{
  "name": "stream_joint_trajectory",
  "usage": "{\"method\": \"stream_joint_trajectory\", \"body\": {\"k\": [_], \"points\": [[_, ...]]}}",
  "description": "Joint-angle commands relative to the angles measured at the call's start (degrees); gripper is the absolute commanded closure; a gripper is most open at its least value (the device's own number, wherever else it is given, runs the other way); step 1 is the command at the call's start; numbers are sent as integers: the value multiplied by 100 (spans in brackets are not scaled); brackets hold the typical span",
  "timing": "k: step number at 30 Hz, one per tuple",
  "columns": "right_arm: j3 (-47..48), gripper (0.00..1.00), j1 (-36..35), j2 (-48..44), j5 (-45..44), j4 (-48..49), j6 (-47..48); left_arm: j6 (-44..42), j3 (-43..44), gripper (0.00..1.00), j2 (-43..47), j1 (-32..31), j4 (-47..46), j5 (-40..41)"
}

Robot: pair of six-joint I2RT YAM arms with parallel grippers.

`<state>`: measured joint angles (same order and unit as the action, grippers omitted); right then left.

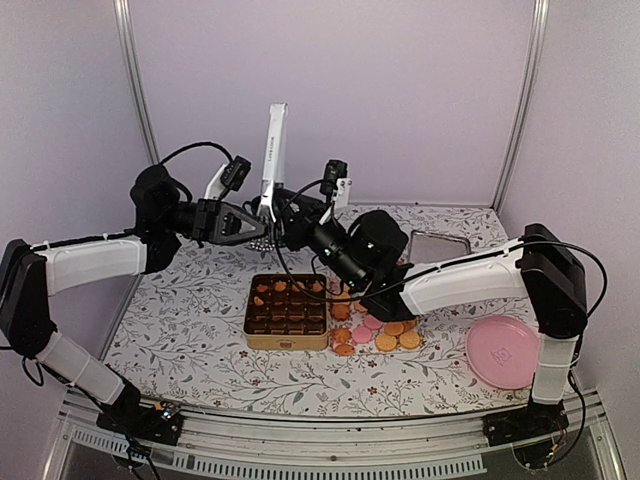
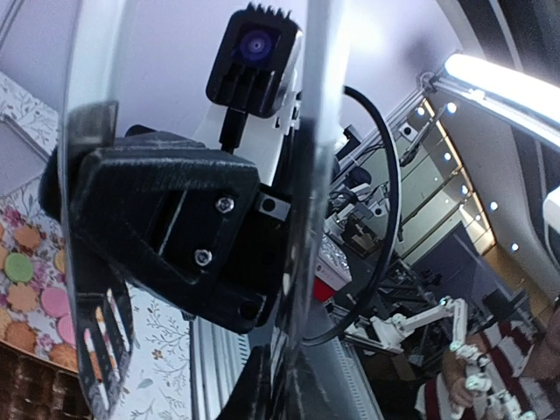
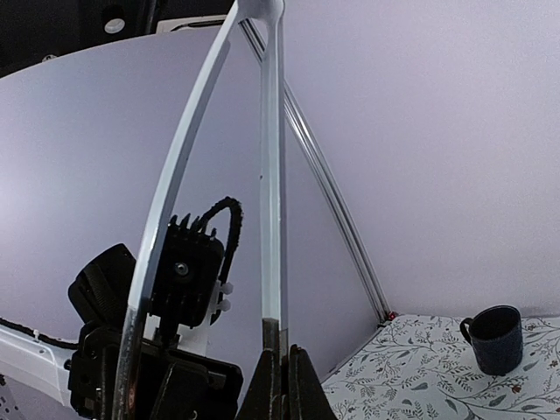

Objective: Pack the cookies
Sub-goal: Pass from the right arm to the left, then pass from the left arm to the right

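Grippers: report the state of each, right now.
Left gripper: cannot be told; it sits against the tongs.
Right gripper: fingers closed on the tongs.

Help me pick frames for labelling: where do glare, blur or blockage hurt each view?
Top external: sharp and evenly lit, no harsh shadows, the cookies clearly readable. Left wrist: the tongs sit right at the lens, blurred and see-through, and a strip light flares at upper right. Right wrist: evenly lit, no glare; the tongs cross mid-frame, the mug is sharp.
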<state>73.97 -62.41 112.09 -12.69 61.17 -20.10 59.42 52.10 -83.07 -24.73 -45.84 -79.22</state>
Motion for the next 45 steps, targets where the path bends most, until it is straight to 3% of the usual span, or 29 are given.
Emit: {"method": "stream_joint_trajectory", "body": {"k": [1,5,8,10,13,14,15,18,21,24,36,45], "points": [[69,99,-52,12,24,494,162,-89,20,99,121,-44,-68,-50],[-71,83,-52,-81,95,567,260,-206,28,100,140,-2,84,-51],[-366,61,-37,-378,279,501,529,-590,105,100,178,20,492,-98],[-699,44,34,-753,598,187,772,-1677,362,100,214,20,1803,-31],[-1086,20,306,-1468,1291,-793,761,-4403,1226,100,132,-54,5059,796],[-1201,6,448,-1708,1566,-1157,746,-5011,1448,100,91,-110,5701,1082],[-1257,0,563,-1917,1868,-1522,745,-5419,1610,100,55,-147,6163,1306],[-1316,1,1012,-2388,3088,-2628,629,-6509,1910,100,39,-270,7148,1852],[-1411,1,1429,-2660,4370,-2952,330,-7671,2010,100,91,-488,7944,2238],[-1367,1,1552,-2837,4766,-3345,375,-8415,1988,100,108,-750,8422,2700],[-699,0,1551,-2497,5321,-4458,1199,-9337,1972,100,113,-1206,9245,2628],[-507,9,1572,-2428,5721,-4755,1383,-9468,1923,100,100,-1275,9345,2896]]}}
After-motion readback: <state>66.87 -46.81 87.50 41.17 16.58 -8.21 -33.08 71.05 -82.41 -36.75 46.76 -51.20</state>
